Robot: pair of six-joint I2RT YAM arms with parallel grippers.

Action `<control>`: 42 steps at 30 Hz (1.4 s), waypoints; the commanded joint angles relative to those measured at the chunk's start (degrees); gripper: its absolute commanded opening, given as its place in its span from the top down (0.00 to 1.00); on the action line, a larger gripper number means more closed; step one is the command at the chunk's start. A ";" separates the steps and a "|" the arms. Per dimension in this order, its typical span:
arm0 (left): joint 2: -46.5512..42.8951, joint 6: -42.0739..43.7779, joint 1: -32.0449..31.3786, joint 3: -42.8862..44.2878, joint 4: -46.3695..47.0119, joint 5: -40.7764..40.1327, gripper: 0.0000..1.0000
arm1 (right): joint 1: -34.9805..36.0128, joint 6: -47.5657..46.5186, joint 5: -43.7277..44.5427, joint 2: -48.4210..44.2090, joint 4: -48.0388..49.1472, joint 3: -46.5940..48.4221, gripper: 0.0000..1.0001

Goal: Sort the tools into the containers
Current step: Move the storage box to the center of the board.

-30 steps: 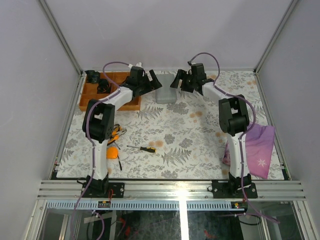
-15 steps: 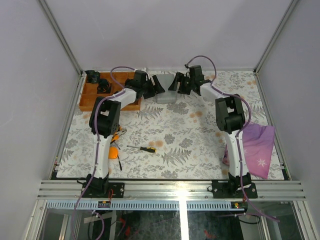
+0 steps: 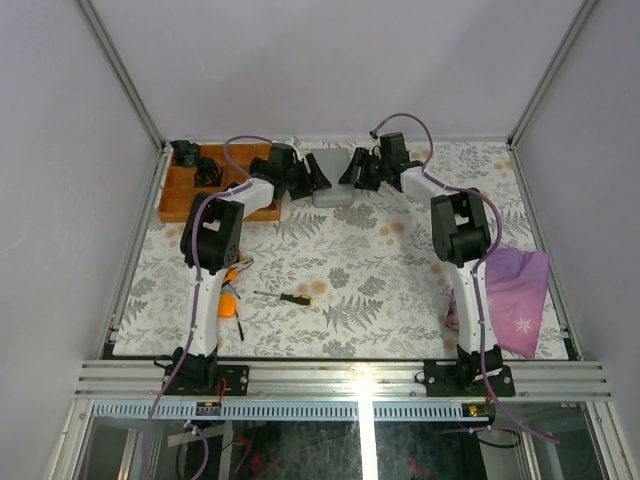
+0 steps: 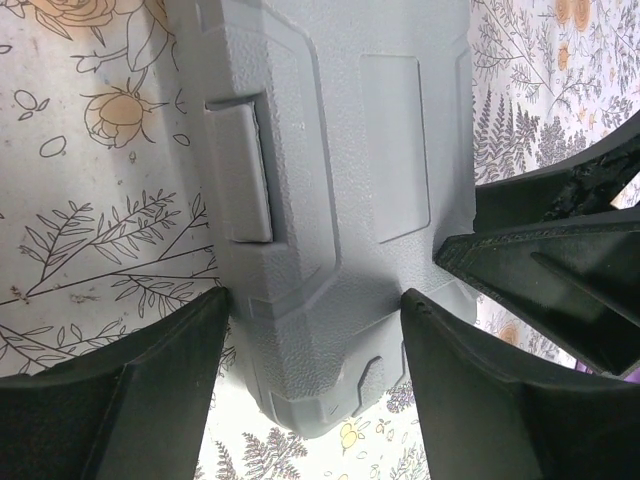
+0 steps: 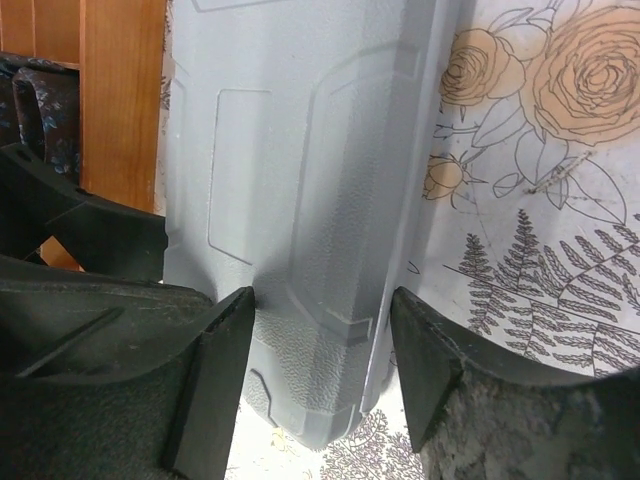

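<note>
Both pincers (jaws apart) straddling grey case [image 3: 332, 188]

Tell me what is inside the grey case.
Nothing inside shows. The grey case lies shut on the floral table cover, only its textured lid and a latch visible. The left pincer and right pincer straddle its ends, hiding nothing more.

Since the earlier pictures, both arms have swung inward toward the flat grey rectangular plastic case [image 3: 332, 187] at the upper middle of the top view. The left gripper [image 3: 318, 176] has come in from the case's left edge and the right gripper [image 3: 349, 172] from its right. Their jaws have narrowed and now bracket the case's corners in both wrist views.
</note>
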 commanded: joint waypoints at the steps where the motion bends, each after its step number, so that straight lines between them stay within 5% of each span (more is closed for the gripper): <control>1: -0.26 0.28 -1.52 -0.36 4.39 2.29 0.34 | 0.27 0.84 -4.52 -1.25 2.73 -1.66 0.39; 13: -9.38 0.49 -5.82 -12.11 7.19 1.77 0.39 | 0.33 0.98 -4.65 -15.17 9.75 -23.14 0.42; 31: -38.65 -8.06 -18.40 -52.76 16.91 -5.19 0.37 | 4.33 3.57 5.52 -52.29 16.73 -71.48 0.39; 42: -54.38 -5.84 -19.65 -56.33 6.79 -13.26 0.18 | 4.35 1.03 9.29 -68.27 11.46 -76.18 0.23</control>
